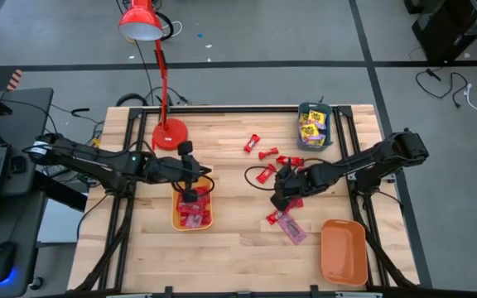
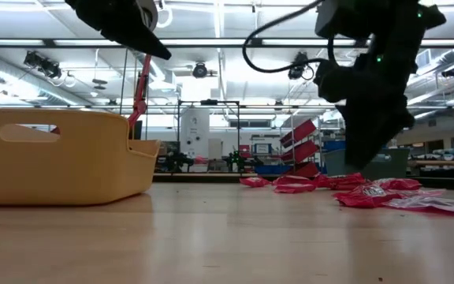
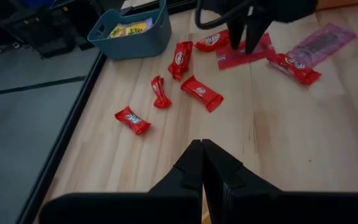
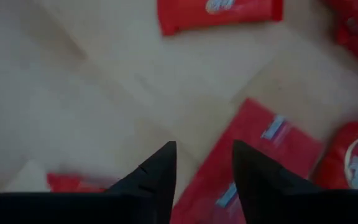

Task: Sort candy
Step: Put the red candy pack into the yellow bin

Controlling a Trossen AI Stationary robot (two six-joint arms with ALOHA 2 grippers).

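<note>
Wooden boards make up your light work table (image 1: pixel 238 248), and a red desk lamp (image 1: pixel 166 131) stands on its far left part. Your left gripper (image 1: pixel 190 192) hangs above the small orange plastic tray (image 1: pixel 193 221) near the middle of the table, and its two dark fingers (image 3: pixel 202 163) are pressed together with nothing between them. You can see red wrapped candies (image 1: pixel 195 211) already lying in that tray. Your right gripper (image 1: pixel 281 199) is down low over the loose sweets in the middle of the table. Its two dark fingertips (image 4: pixel 160 165) stand apart with a gap between them, and they hold nothing. Right under them lies a flat red candy wrapper (image 4: pixel 253 155) on the wood. More red wrapped sweets (image 1: pixel 261 149) are spread across the table beyond it, and a pinkish-purple packet (image 1: pixel 291 227) lies just beside your right gripper on the near side. Look at the teal plastic basket (image 1: pixel 315 141) at the far right part of the table: it has yellow packets with dark print (image 1: pixel 312 126) inside. A bigger orange plastic tray (image 1: pixel 343 252) sits at the near right corner. From the low view you see the small orange tray up close on the left and the red sweets on the right, under the dark arm.
</note>
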